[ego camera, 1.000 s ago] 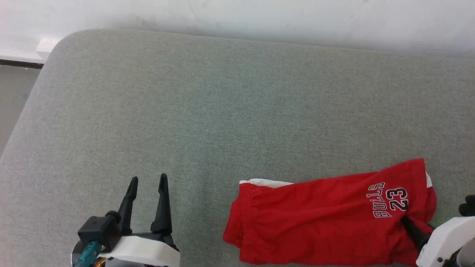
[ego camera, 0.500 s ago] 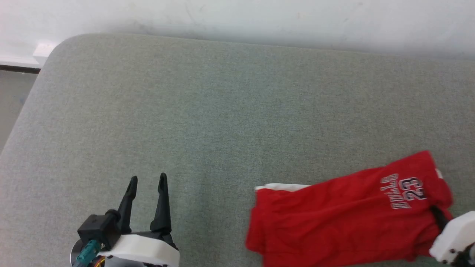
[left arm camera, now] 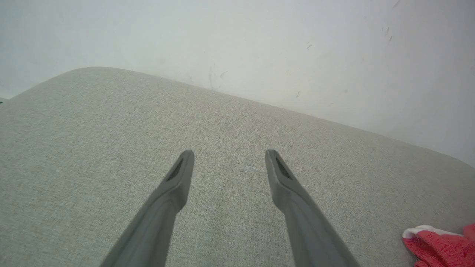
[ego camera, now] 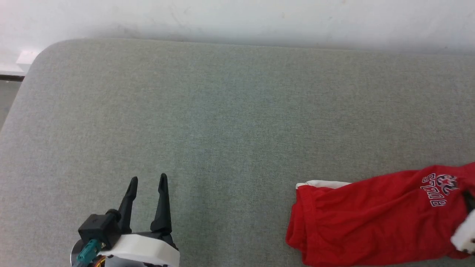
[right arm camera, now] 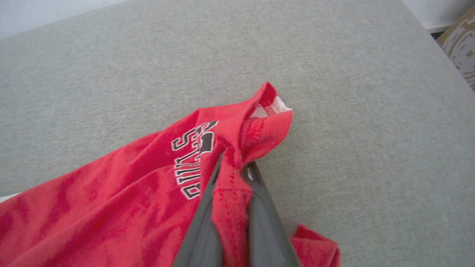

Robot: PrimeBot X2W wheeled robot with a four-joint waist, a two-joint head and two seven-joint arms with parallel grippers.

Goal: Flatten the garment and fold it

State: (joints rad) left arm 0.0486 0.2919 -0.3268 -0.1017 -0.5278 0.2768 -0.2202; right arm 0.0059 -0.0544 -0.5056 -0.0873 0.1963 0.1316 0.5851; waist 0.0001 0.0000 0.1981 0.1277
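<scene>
The red shorts [ego camera: 371, 218] with a white stripe lie stretched along the near right of the grey cushioned surface, the "BULLS" print [ego camera: 439, 189] toward the right edge. My right gripper [right arm camera: 233, 165] is shut on a bunch of the leg fabric [right arm camera: 230, 200] next to the print; its white wrist [ego camera: 465, 233] shows at the head view's right border. My left gripper [ego camera: 147, 181] stands open over bare cushion at the lower left, well apart from the shorts, with nothing between its fingers [left arm camera: 182, 174]. A corner of the shorts [left arm camera: 441, 244] shows at the left wrist view's lower right.
The grey cushioned surface [ego camera: 222, 118] stretches wide, with a white wall [ego camera: 237, 18] behind it. Its rounded left corner [ego camera: 37, 59] drops to a floor strip. A patterned object [right arm camera: 462, 48] lies past the cushion's right edge.
My right gripper has dragged the shorts to the right across the cushion, stretching them out. The head view has also shifted a little. The left gripper has stayed put.
</scene>
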